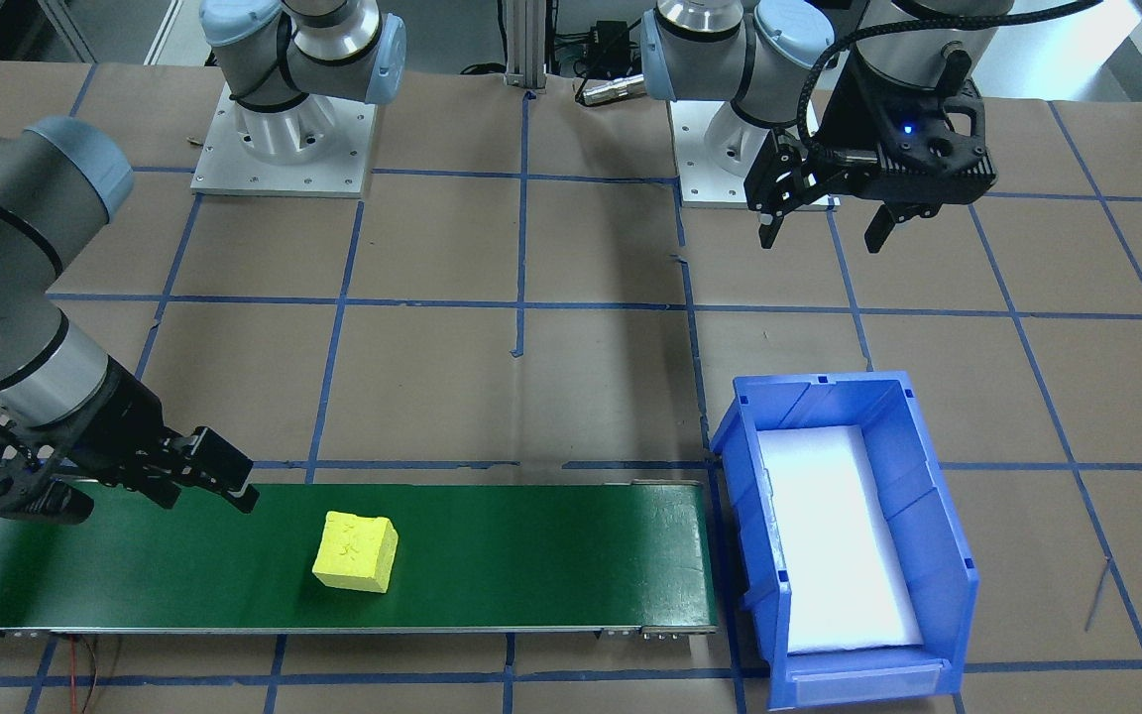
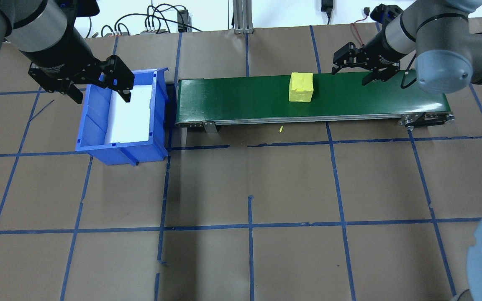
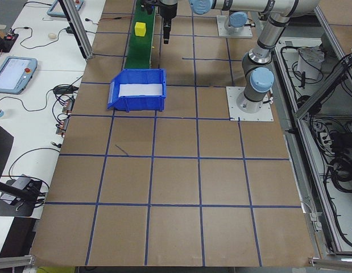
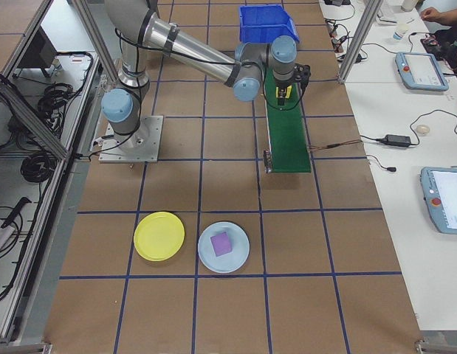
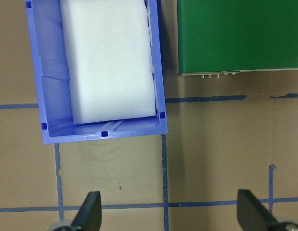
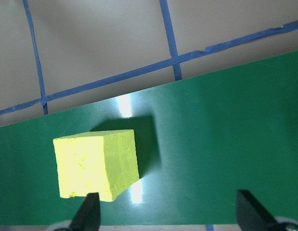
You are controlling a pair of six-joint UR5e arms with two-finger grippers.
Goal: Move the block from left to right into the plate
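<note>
Yellow block is sitting on green conveyor belt. Right end effector is hovering spread, ungrasping, at block's 9 o'clock; left end effector is hanging released.

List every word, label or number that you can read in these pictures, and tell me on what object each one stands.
No text can be read with certainty.
Black two-finger left gripper: a small pale print on its body, too blurred to read.
Yellow foam block: rough marks on its top face, not legible characters.
Pale handheld tablet with a blue frame on the side bench: its screen is too small to read.
</note>
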